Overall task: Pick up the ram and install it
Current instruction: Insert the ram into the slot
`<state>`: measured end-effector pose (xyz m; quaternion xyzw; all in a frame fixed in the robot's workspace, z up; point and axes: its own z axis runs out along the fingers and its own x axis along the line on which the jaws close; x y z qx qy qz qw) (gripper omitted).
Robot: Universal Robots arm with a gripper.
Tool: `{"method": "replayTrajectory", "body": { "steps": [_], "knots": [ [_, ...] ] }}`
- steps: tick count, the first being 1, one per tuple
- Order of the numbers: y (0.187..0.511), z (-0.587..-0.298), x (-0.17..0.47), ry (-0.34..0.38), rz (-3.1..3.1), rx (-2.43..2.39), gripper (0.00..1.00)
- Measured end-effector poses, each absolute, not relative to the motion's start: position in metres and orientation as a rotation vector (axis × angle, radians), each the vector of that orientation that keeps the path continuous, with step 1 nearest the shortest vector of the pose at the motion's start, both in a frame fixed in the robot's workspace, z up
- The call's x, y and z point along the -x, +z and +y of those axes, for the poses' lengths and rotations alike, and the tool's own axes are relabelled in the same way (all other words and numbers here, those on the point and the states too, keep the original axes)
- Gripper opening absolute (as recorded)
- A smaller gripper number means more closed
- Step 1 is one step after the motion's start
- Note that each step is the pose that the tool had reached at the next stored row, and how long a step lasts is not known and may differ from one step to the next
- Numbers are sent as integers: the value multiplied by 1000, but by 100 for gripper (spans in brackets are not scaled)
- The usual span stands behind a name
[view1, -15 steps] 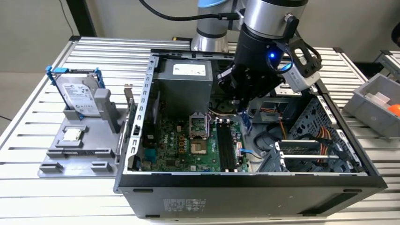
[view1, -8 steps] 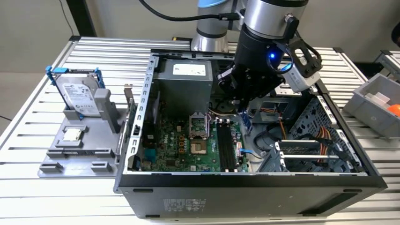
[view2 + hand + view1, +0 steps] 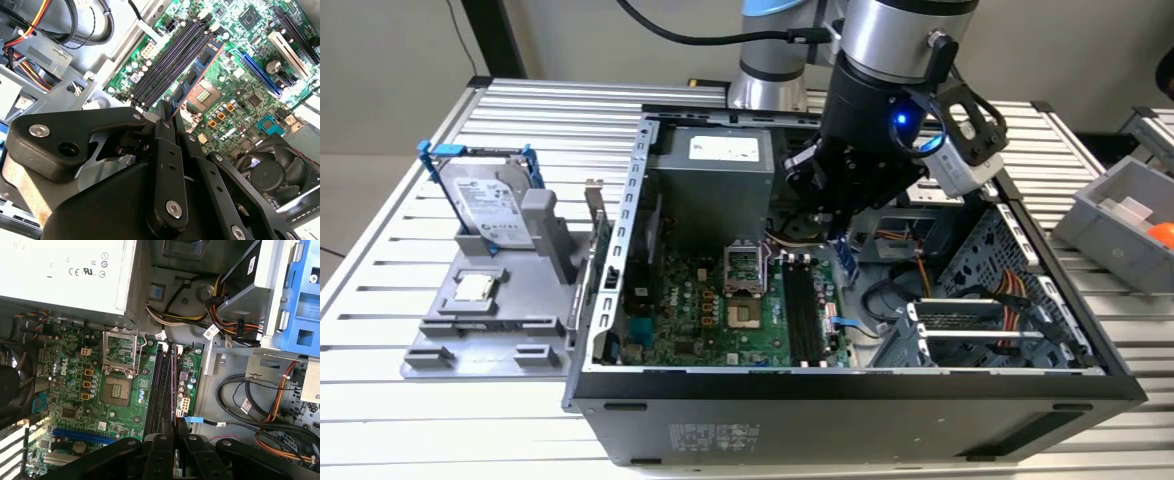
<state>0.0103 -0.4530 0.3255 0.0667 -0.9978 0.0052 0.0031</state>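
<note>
Second wrist view looks down past the gripper, whose two black fingers are clamped on one end of the ram, a narrow dark board with black chips and a coppery edge. The ram reaches out from the fingers over the green motherboard, running lengthwise along the black memory slots. Whether its lower edge touches a slot cannot be told. In the first wrist view the ram shows edge-on as a thin line along the side of the slot row that lies away from the CPU socket, with the gripper closed on its near end. In the exterior view the arm reaches down into the open computer case, which stands on the slatted counter, and the gripper hangs low above the slots. On the exterior view's left a hard drive in a blue frame stands in a grey holder, well apart from the gripper.
</note>
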Motion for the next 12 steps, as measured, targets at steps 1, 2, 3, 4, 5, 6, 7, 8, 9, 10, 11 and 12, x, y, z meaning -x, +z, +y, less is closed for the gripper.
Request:
{"method": "replayTrajectory", "body": {
  "steps": [1,2,3,4,5,6,7,8,9,10,11,12],
  "knots": [
    [326,-453,-10,16,-3129,-201,0],
    [325,-453,-10,16,-3130,-191,0],
    [325,-453,-10,17,-3130,-183,0],
    [325,-453,-10,16,-3131,-175,0],
    [325,-453,-10,16,-3131,-168,0],
    [325,-453,-10,16,-3131,-161,0],
    [324,-453,-10,16,-3132,-155,0],
    [324,-453,-10,16,-3132,-147,0],
    [324,-453,-10,16,-3133,-137,0],
    [324,-453,-10,16,-3133,-126,0],
    [323,-453,-10,16,-3134,-114,0],
    [323,-453,-10,16,-3134,-101,0]
  ]
}}
